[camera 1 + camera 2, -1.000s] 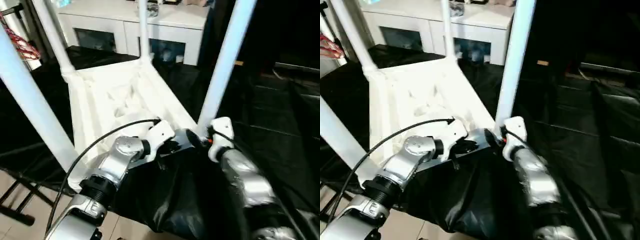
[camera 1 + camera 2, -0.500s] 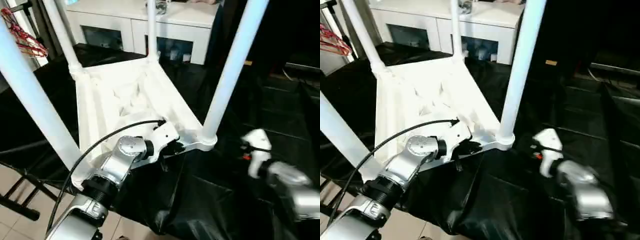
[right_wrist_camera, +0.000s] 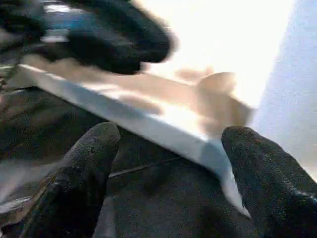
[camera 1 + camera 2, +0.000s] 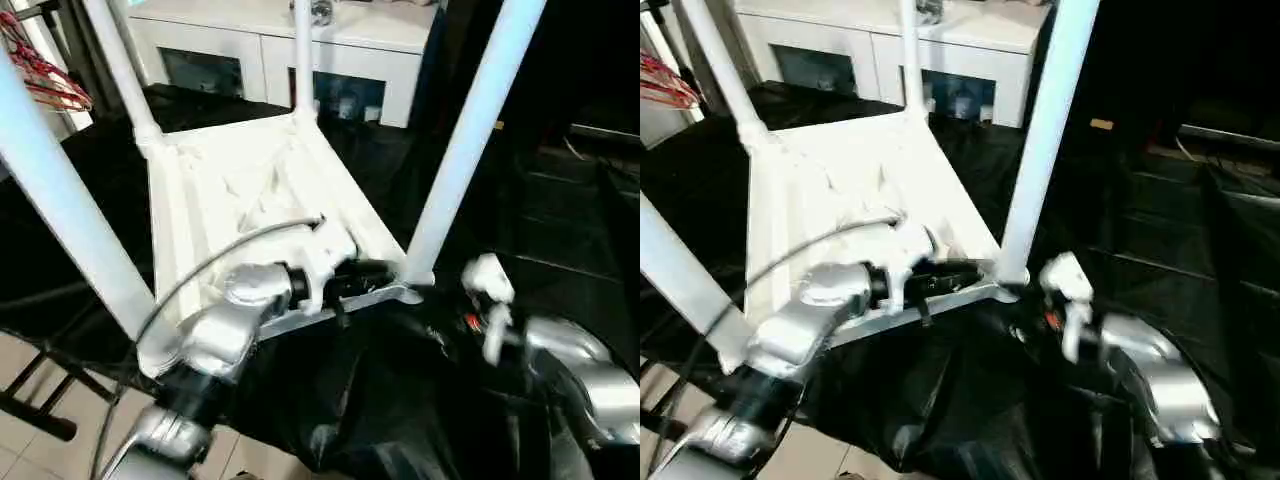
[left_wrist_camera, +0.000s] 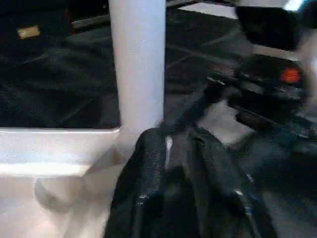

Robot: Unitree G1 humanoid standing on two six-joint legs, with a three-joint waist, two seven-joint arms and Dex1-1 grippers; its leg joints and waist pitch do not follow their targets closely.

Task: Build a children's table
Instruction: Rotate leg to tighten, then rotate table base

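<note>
The children's table (image 4: 230,190) lies upside down on black cloth, its ribbed underside facing up and its white legs standing in the corner sockets. The near right leg (image 4: 470,140) rises beside both grippers. My left gripper (image 4: 375,272) lies along the near rim close to that corner. Its fingers (image 5: 148,163) stand a narrow gap apart, with a sliver of white rim between them. My right gripper (image 3: 171,136) is open wide. The table's near right corner (image 3: 218,148) sits just in front of its fingers (image 3: 94,148), untouched.
A white cabinet with glass doors (image 4: 330,50) stands behind the table. Black cloth (image 4: 350,400) covers the work surface and hangs over its front. A red bundle (image 4: 45,75) hangs at the far left. Black stand legs (image 4: 30,410) rest on the tiled floor at lower left.
My right arm pulled away from the near right leg, then came back toward that corner. My left gripper's fingers have eased apart on the rim, and its forearm has turned.
</note>
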